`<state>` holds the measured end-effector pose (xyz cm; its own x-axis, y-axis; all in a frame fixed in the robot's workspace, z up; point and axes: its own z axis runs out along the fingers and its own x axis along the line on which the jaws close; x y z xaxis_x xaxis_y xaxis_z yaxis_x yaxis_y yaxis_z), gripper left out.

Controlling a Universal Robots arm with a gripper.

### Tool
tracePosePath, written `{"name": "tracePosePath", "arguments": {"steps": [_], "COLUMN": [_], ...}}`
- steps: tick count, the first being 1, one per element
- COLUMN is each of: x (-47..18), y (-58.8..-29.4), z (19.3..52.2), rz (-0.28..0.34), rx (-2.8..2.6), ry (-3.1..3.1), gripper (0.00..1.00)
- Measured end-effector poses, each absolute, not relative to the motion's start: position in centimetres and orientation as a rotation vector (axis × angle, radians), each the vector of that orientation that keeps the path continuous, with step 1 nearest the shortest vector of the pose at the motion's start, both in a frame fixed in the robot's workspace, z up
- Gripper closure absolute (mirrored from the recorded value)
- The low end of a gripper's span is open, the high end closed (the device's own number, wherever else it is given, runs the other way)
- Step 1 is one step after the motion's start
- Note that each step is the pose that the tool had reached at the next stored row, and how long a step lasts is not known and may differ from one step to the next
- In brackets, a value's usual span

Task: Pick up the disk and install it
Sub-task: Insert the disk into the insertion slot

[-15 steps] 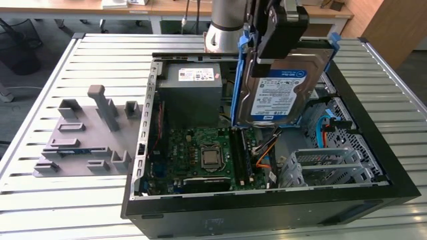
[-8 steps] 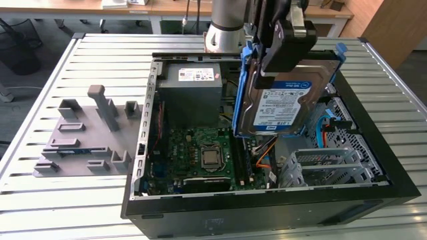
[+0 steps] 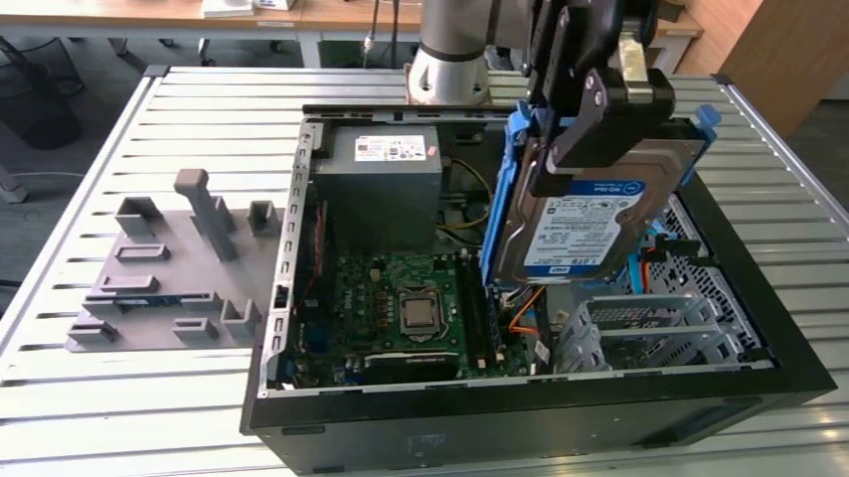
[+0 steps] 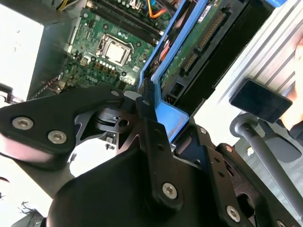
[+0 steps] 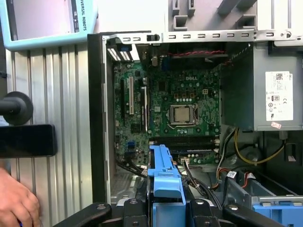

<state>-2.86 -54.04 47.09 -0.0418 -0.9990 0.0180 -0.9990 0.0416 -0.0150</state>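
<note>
The disk [image 3: 591,224], a silver hard drive with a blue-and-white label in a blue carrier frame, hangs on edge above the right part of the open computer case [image 3: 531,402]. My gripper [image 3: 574,149] is shut on its upper end, with black fingers on both faces. In the second wrist view the disk's green circuit side [image 4: 199,42] and blue frame run away from my gripper [image 4: 154,120] toward the case. The first wrist view shows the frame's blue edge [image 5: 163,175] sticking out between the fingers, over the motherboard [image 5: 177,101].
Inside the case are the grey power supply [image 3: 378,164], the motherboard [image 3: 412,298] and a grey metal drive cage [image 3: 650,318] below the disk. A grey fixture block [image 3: 173,268] stands on the slatted table at the exterior view's left. A person's hand [image 5: 16,203] is beside the case.
</note>
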Motion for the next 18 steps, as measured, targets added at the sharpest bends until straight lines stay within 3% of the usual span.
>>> {"name": "tracePosePath", "arguments": {"steps": [18], "x": [0.0], "y": [-55.6], "z": [46.1], "rz": [0.036], "rx": [2.172], "ry": [-2.264], "gripper": [0.63]}}
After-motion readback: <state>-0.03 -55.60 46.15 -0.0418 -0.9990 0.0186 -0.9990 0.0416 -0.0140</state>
